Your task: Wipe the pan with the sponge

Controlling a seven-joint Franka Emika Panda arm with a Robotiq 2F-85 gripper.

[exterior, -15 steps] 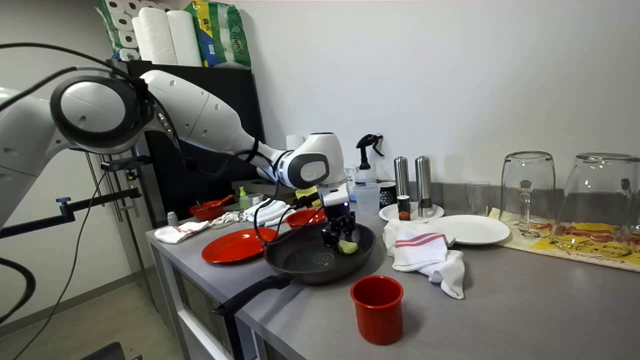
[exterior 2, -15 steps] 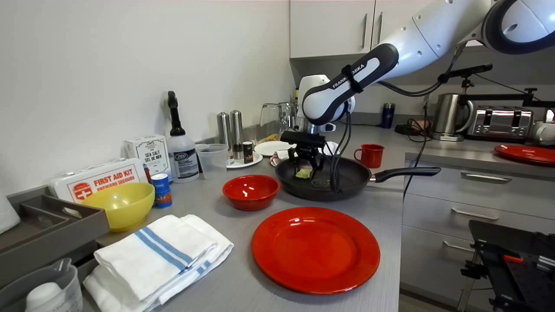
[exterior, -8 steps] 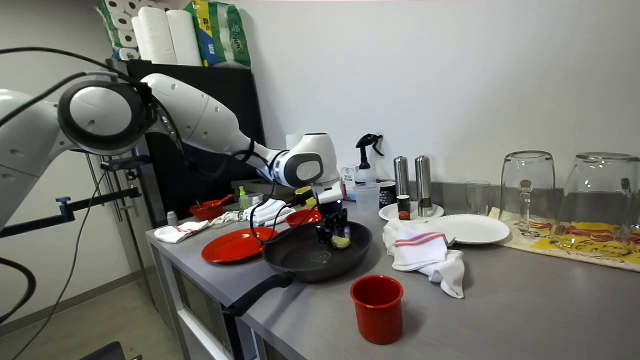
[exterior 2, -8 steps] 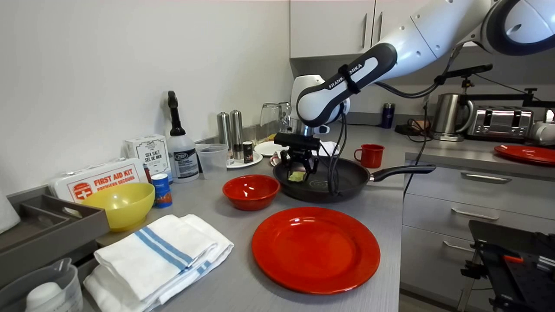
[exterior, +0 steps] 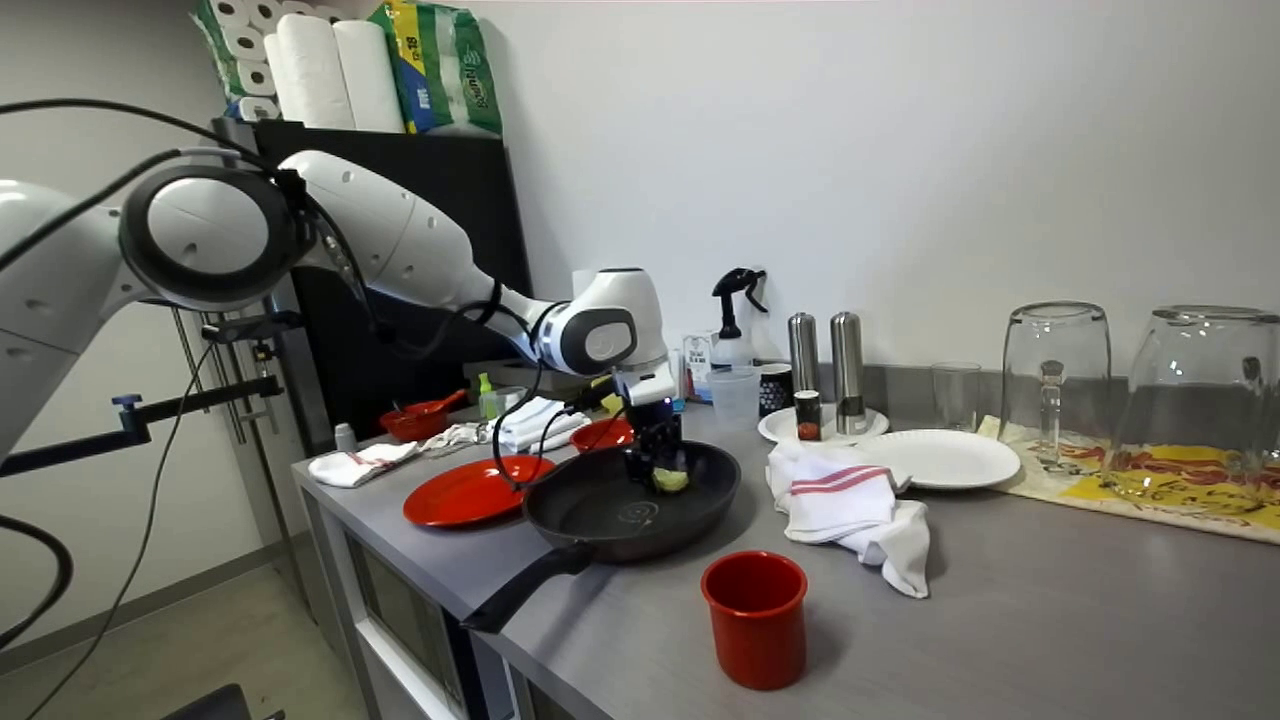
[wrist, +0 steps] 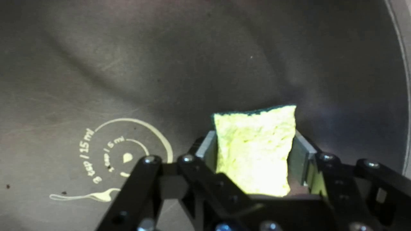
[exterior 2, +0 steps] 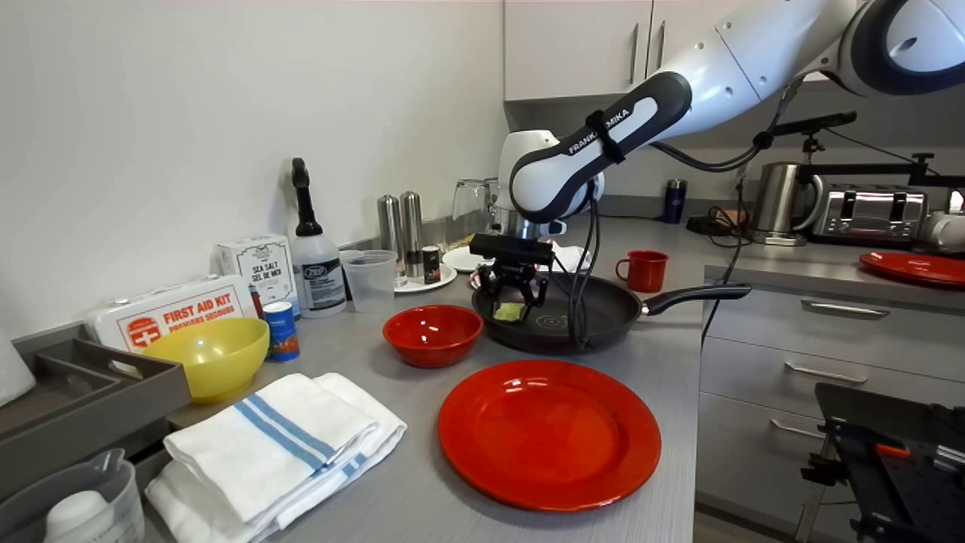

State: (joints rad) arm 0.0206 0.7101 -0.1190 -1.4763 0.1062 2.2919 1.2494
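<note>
The wide black pan (exterior: 600,512) rests on the counter, its long handle (exterior 2: 697,296) reaching out past the front edge. Low inside it is the yellow-green sponge (exterior 2: 510,311), at the pan's far side from the handle. My gripper (wrist: 253,146) is shut on the sponge, with a metal pad (wrist: 208,149) at each side. In the wrist view the sponge's dark scouring layer shows along its upper edge, right of the printed measuring circles on the pan floor. Whether its underside presses on the pan is hidden, though it looks down at floor level in both exterior views.
A red bowl (exterior 2: 433,337) stands right beside the pan, and a red plate (exterior 2: 549,436) lies close by. On other sides are a red mug (exterior: 755,620) and a white cloth (exterior: 850,505) with red stripes. My arm's cables (exterior 2: 584,294) hang over the pan.
My gripper and the sponge have moved across the pan, away from the handle and toward the red bowl. The pan has slid slightly the same way, and the bowl has shifted a little.
</note>
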